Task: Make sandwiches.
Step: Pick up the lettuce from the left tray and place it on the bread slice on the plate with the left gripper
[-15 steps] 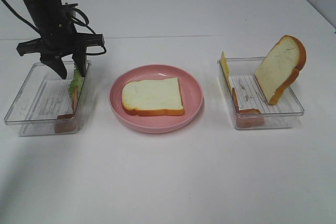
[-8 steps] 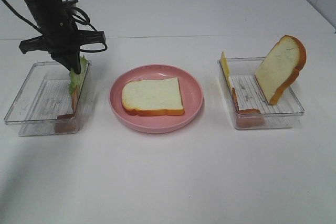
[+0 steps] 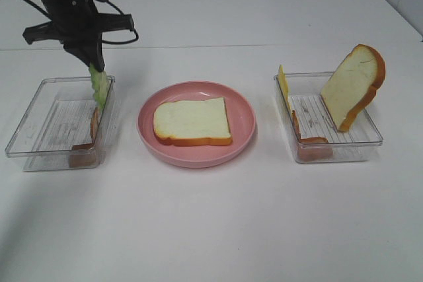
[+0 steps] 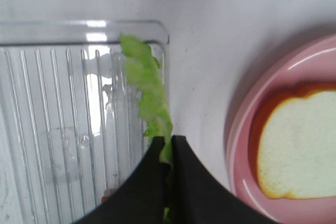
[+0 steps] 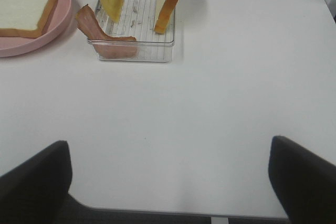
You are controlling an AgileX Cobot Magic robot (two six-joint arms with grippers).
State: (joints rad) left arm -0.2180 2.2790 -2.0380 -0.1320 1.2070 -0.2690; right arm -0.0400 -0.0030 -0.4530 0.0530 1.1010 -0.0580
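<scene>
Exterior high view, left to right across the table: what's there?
In order: left clear tray → lettuce hanging from the left pincer → pink plate with flat bread slice → cheese slice → upright bread slice, both in the right tray.

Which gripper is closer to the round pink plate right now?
Left. The left gripper, jaws shut on the green lettuce leaf, hangs over the clear plastic tray beside the round pink plate; the right gripper sits well back across the white table.
</scene>
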